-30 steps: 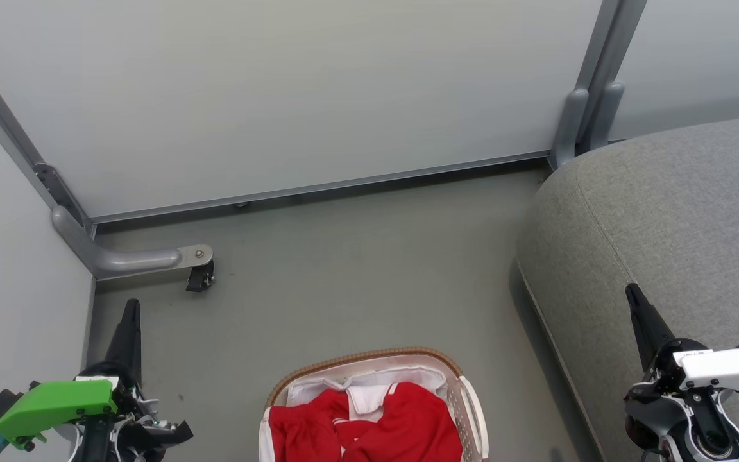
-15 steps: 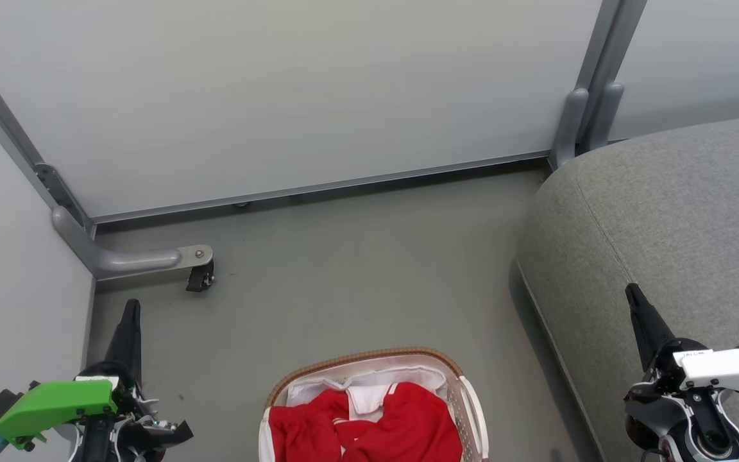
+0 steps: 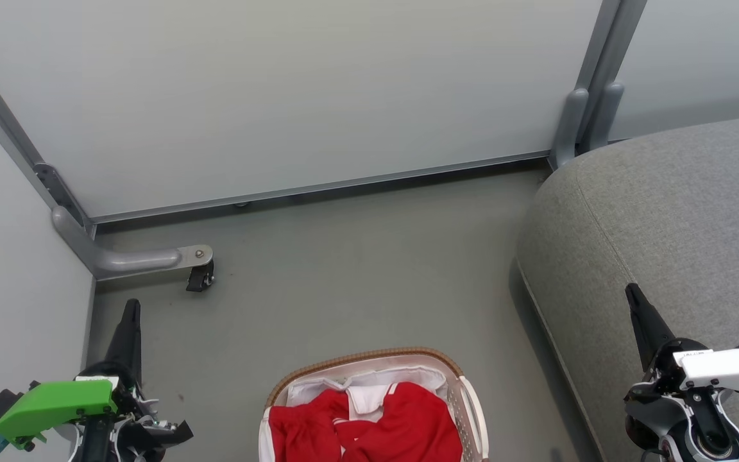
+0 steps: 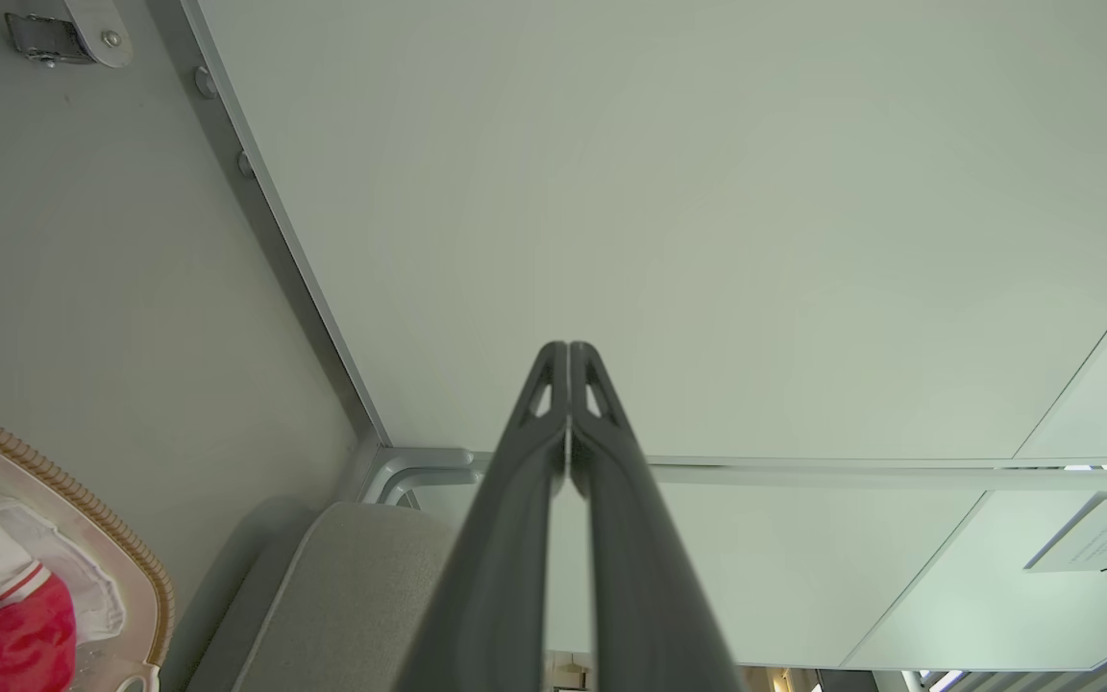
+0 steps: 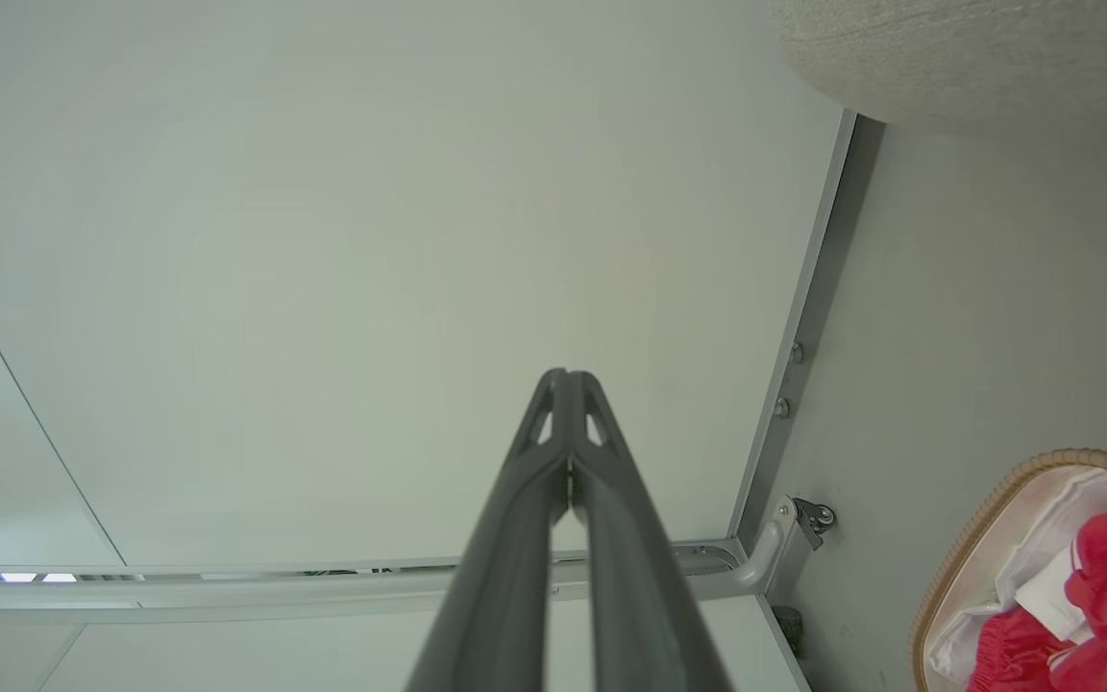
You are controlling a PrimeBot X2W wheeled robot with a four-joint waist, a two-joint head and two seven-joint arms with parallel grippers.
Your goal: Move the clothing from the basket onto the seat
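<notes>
The left claw (image 3: 131,307) and right claw (image 3: 631,292) are seen closed on nothing — the clothing (image 3: 376,427) is heaped in the basket (image 3: 369,355), near the seat (image 3: 677,212).

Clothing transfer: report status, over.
Left gripper shut, empty; right gripper shut, empty. Clothing in basket, none on seat in view. Nothing seen blocking basket-to-seat path.

I count one basket (image 3: 369,355) and, inside it, one heap of clothing (image 3: 408,430); how many garments make it up I cannot tell. There is one seat (image 3: 664,212). I have two grippers, the left gripper (image 3: 131,305) and the right gripper (image 3: 631,292), with two fingers (image 4: 510,538) each. I see one caster (image 3: 201,277).
</notes>
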